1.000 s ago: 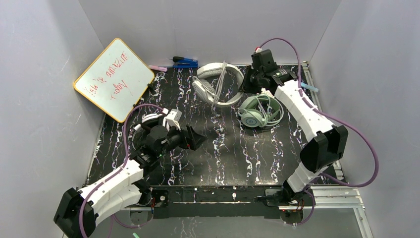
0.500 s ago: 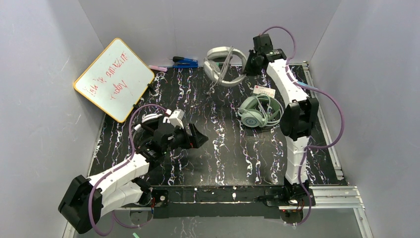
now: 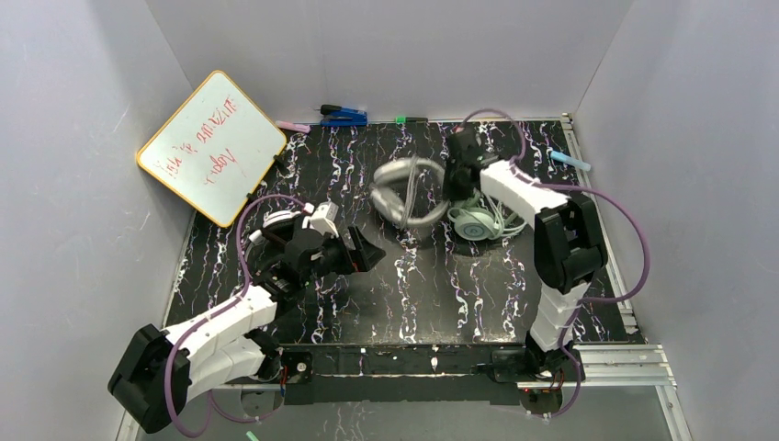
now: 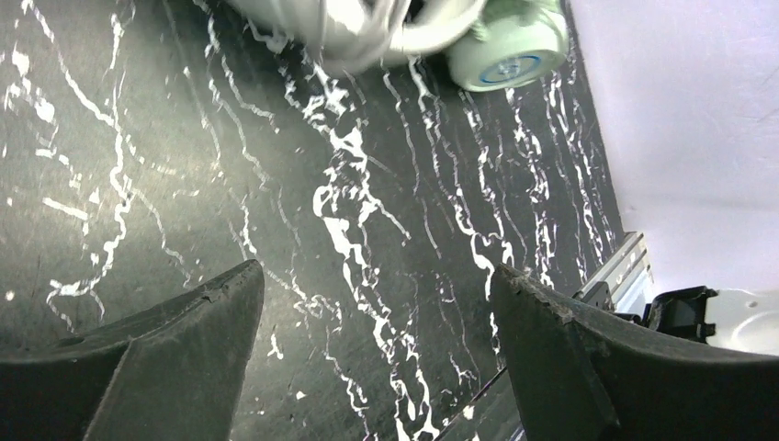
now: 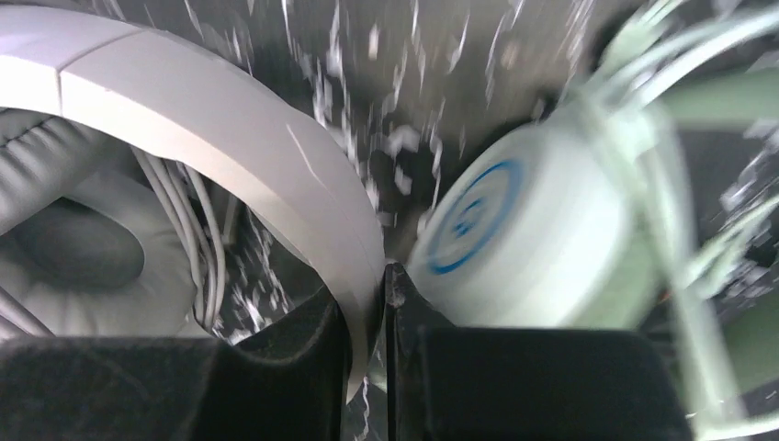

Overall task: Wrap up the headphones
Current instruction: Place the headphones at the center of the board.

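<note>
My right gripper point(image 3: 454, 180) is shut on the headband of the light grey headphones point(image 3: 407, 191), whose grey cable is wound around the band. In the right wrist view the grey band point(image 5: 230, 138) is pinched between the black jaws, with the cable point(image 5: 184, 230) beside an ear pad. The mint-green headphones point(image 3: 474, 223) lie on the table just right of the grey set, one earcup point(image 5: 524, 239) close against my right finger. My left gripper point(image 3: 367, 253) hovers open and empty over the mat at the left-centre. In its view point(image 4: 377, 271) both sets show at the top.
A whiteboard point(image 3: 211, 147) with red writing leans at the back left. A blue stapler, a pink marker point(image 3: 292, 126) and a green one point(image 3: 409, 119) lie along the back wall. A pale blue pen point(image 3: 565, 161) sits by the right rail.
The right gripper carried the grey headphones from the back of the table up toward the wall, then forward to beside the mint-green set. The left arm shifted only slightly.
</note>
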Tool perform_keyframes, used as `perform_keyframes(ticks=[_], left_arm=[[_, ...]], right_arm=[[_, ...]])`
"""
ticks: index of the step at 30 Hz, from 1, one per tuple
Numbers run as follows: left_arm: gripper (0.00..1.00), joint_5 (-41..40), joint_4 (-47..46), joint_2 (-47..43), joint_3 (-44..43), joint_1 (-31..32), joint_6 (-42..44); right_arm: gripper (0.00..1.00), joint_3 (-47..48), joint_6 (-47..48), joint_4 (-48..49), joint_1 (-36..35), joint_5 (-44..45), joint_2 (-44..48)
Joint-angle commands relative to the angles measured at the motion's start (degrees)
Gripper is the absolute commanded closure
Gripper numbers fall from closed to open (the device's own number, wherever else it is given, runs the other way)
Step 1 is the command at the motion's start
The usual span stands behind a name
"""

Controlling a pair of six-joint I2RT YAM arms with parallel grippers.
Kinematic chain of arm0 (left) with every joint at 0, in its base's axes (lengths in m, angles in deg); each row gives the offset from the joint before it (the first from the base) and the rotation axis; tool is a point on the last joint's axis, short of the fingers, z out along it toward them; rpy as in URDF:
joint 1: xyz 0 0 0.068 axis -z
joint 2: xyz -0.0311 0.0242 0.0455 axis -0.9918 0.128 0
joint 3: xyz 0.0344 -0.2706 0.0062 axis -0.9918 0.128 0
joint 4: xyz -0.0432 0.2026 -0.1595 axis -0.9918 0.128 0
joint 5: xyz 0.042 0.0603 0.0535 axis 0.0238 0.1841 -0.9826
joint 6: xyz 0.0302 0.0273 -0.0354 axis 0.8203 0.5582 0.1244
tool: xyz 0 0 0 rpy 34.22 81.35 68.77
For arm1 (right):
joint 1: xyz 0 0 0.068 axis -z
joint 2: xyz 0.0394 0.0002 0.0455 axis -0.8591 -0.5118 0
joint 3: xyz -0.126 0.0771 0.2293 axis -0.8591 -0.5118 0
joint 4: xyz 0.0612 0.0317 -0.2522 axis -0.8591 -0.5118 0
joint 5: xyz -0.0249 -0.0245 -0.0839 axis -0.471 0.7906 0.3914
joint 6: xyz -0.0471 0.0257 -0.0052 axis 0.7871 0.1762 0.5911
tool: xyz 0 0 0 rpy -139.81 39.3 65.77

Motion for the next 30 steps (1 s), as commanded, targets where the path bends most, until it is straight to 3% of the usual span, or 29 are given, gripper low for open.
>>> perform_keyframes(ticks=[1, 6, 13, 16, 22, 26, 30], left_arm=[[0.1, -1.7, -1.7, -0.5, 3.2, 0.2, -2.9], [0.11, -2.2, 0.0, -1.2, 4.2, 0.3, -2.5], [0.09, -3.5, 3.9, -2.3, 3.8, 0.2, -2.1], [0.06, -3.9, 6.2, -2.9, 2.7, 0.3, -2.1], [0.02, -8.1, 14.8, -6.5, -1.3, 0.2, 0.2], [0.02, -11.1, 21.6, -9.4, -4.9, 0.2, 3.6], [0.02, -13.8, 26.5, -11.5, -8.5, 0.2, 7.8]], right_arm=[[0.99, -13.0, -3.2, 14.7, -5.3, 2.5, 9.3], [0.99, -20.8, -4.8, 18.2, -10.1, 4.5, 14.1], [0.98, -22.6, -8.6, 12.4, -12.3, 3.3, 14.2], [0.9, -23.6, -9.9, 10.8, -13.3, 1.4, 14.3], [0.62, -26.0, -10.6, 11.0, -13.5, -1.1, 18.1], [0.38, -25.2, -9.0, 10.4, -13.6, -1.1, 22.5], [0.28, -24.3, -6.9, 8.9, -13.9, 0.0, 27.3]])
